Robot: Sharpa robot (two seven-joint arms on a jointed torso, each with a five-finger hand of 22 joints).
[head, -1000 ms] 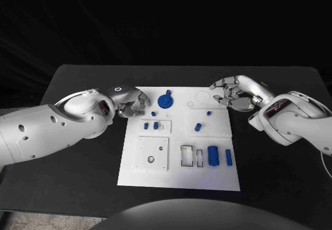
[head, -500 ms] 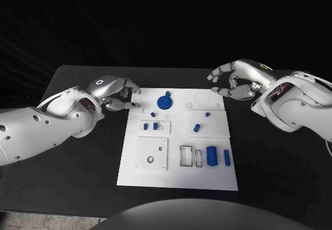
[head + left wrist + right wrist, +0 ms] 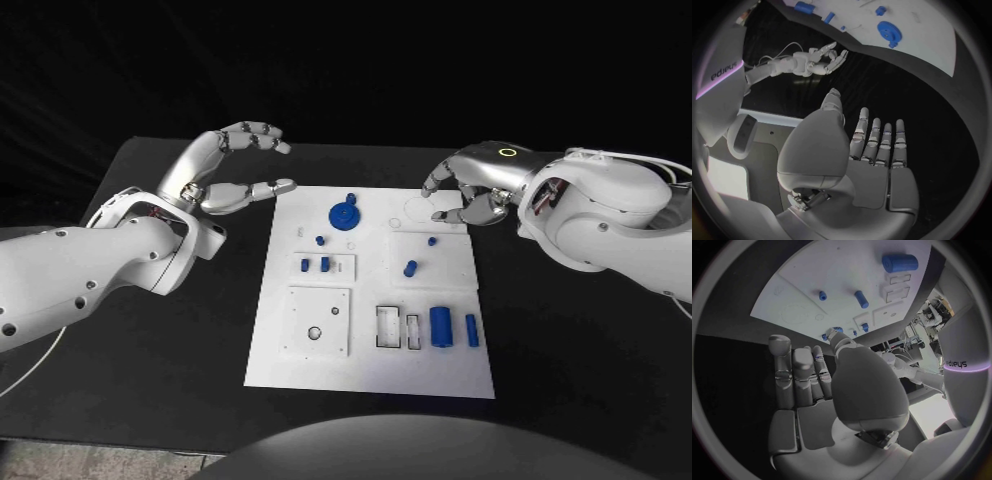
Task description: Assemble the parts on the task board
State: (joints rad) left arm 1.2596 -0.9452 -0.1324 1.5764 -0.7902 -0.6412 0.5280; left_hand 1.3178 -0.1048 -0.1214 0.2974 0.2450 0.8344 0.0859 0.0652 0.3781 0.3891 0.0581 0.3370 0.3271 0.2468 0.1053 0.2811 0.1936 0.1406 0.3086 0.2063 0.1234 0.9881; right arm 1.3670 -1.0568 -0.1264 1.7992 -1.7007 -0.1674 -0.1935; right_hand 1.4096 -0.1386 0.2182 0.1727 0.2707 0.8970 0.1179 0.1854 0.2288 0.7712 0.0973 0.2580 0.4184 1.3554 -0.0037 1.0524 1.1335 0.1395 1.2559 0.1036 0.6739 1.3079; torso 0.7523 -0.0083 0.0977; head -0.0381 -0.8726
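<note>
step: pre-grasp, no part picked | my L hand (image 3: 231,170) spread, empty, off task board (image 3: 325,370) | R hand (image 3: 469,190) loosely curled, empty, over board's far corner | next: reach blue gear (image 3: 345,212)

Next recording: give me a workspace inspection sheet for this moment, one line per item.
Surface: black table, task board lying flat in the middle.
Job's things: round blue part at the board's far end; small blue parts mid-board; larger blue cylinder by the rectangular slots.
Clutter: nothing seen.
Hands: left hand raised beside the board's far left corner, fingers apart, holding nothing; right hand over the far right corner, fingers curled, nothing seen in it.
Cables: thin pale cable at the left arm.
Surroundings: dark backdrop.
</note>
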